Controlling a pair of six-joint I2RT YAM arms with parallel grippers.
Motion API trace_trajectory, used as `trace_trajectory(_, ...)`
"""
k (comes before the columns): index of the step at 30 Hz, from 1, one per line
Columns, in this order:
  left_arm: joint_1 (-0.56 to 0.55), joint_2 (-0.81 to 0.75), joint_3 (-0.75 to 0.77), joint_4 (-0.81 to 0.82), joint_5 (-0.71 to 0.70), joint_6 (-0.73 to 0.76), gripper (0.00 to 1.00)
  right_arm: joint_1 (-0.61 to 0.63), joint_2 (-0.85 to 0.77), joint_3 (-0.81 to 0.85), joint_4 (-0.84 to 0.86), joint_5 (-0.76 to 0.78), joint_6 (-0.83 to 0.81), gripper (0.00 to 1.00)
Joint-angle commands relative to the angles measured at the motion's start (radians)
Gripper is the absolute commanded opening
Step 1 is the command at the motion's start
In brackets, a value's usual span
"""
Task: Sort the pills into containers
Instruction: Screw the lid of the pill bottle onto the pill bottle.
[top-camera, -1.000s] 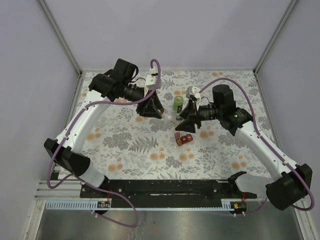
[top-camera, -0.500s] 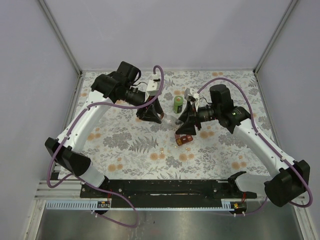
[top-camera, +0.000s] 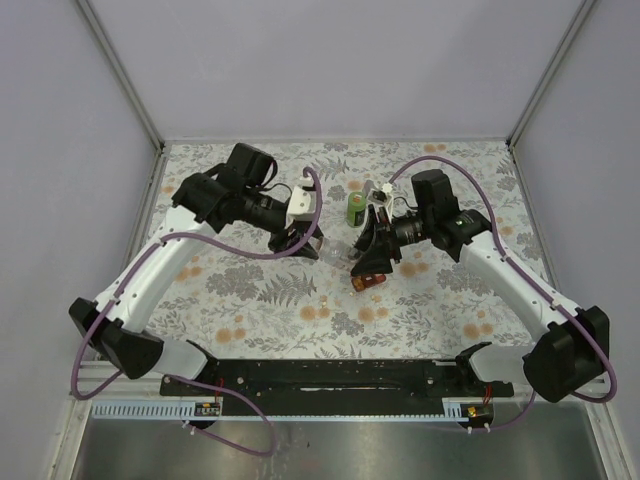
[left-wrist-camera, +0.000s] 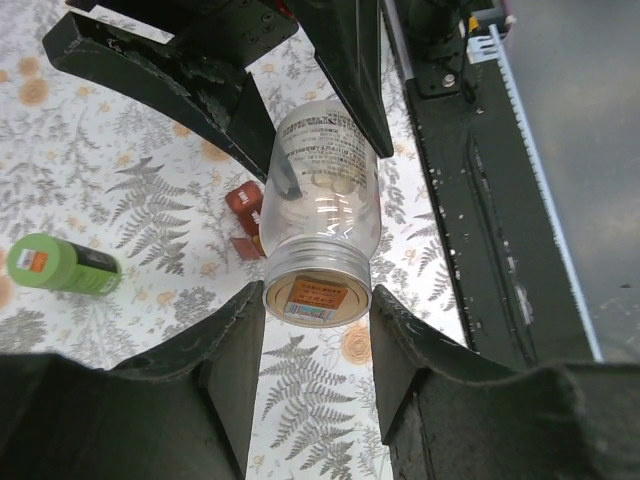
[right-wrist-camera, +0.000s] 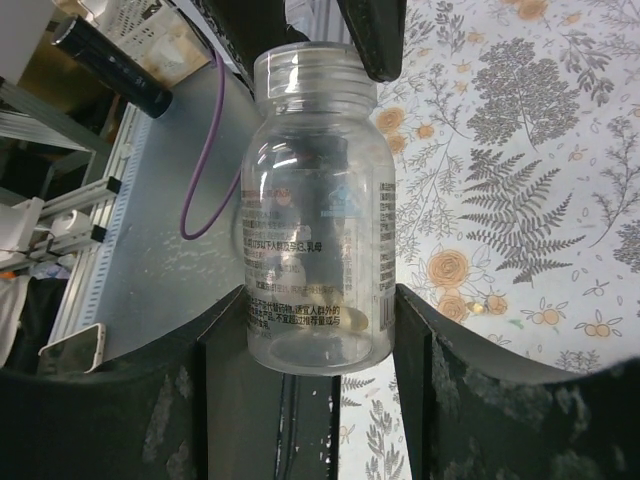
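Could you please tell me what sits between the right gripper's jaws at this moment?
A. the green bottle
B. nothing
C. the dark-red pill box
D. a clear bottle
D: the right wrist view shows the clear bottle with its base between the jaws of the right gripper, while the green bottle sits apart on the cloth.

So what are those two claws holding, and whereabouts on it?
Both hold one clear bottle, stretched between them. The right gripper clamps its base end, and the left gripper clamps its neck end.
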Motion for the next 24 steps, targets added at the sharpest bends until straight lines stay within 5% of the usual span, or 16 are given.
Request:
trace_trajectory(1, -0.068, -0.067, -0.094, 0.178, -0.075, 0.008, 0.11, 0.009, 0.002, 0.079, 0.158, -0.098, 0.064, 0.0)
trace_trajectory(9, -0.114, -0.1, -0.11, 0.245, -0.184, 0.02, 0.18, 0.009, 0.018, 0.033, 0.301, -0.158, 0.19, 0.0)
trace_trajectory(24, -0.126, -0.08, -0.039, 0.276, -0.268, -0.005, 0.77, 0.009, 0.0, -0.018, 0.392, -0.154, 0.279, 0.0)
